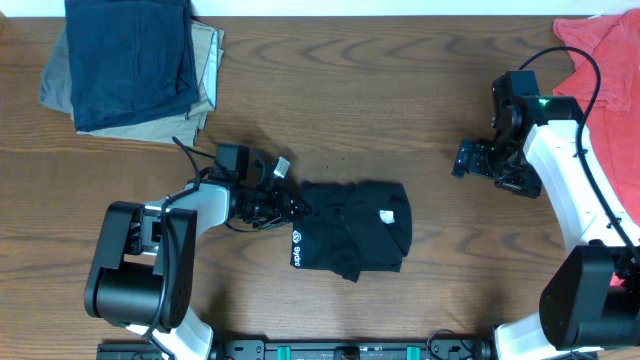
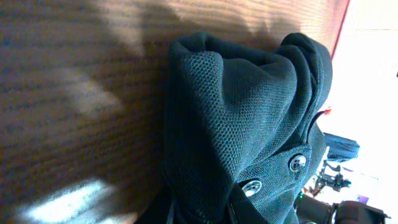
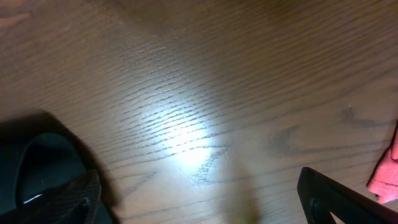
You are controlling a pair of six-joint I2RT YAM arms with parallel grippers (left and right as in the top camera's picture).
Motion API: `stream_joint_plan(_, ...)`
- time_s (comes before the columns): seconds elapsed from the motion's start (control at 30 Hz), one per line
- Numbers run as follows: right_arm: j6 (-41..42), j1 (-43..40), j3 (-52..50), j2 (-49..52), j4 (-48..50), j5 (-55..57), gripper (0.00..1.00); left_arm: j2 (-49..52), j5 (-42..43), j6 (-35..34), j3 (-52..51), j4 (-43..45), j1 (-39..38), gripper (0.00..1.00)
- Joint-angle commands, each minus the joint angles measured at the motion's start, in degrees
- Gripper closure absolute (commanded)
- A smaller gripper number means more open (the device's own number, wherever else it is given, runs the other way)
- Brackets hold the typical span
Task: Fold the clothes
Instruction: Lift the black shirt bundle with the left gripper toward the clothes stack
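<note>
So there's one black shirt (image 1: 350, 235) lying near the middle of the table (image 1: 400, 110), a touch toward 6 o'clock, bunched into a rough rectangle. I'm counting two white prints (image 1: 296, 250) on it from above, and two shiny buttons (image 2: 298, 163) are showing in the left wrist view.

Two arms are working here. The left gripper (image 1: 290, 207) is sitting right at the shirt's 9 o'clock edge, touching the fabric. Its camera is filling up with a puckered hump of cloth, and the jaws are pinching it.

The right gripper (image 1: 462, 160) is hanging over bare wood at about 2 o'clock from the shirt, well apart from it. Its two fingers (image 3: 336, 199) are standing wide apart with nothing between them.

One navy garment (image 1: 130, 60) is lying on one khaki one (image 1: 205, 60) at 10 o'clock, and one red shirt (image 1: 610, 70) is sitting at 2 o'clock.
</note>
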Motion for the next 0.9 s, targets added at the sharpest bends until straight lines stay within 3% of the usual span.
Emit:
stream_joint_plan(0.0,-0.07,0.17,0.63,-0.07,-0.02,0.22,0.01,1.09,-7.93,-0.11,3.80,-4.94,-0.24,0.94)
stream_joint_plan(0.23,-0.07,0.17,0.63,-0.07,-0.02,0.22,0.01,1.11,-26.40,6.78,25.49,-28.65,-0.24,0.94)
stream_joint_plan(0.4,-0.07,0.17,0.66,-0.09,-0.02,0.22,0.01,1.16,-36.96,13.55,40.76,-39.30,0.68,0.94)
stream_joint_plan(0.6,-0.07,0.17,0.66,-0.07,-0.02,0.22,0.01,1.16,-45.40,18.12,48.83,-37.88,3.65,0.94)
stream_joint_plan(0.87,-0.07,0.17,0.66,-0.07,-0.02,0.22,0.01,1.27,-53.07,24.02,49.16,-23.52,6.45,0.94)
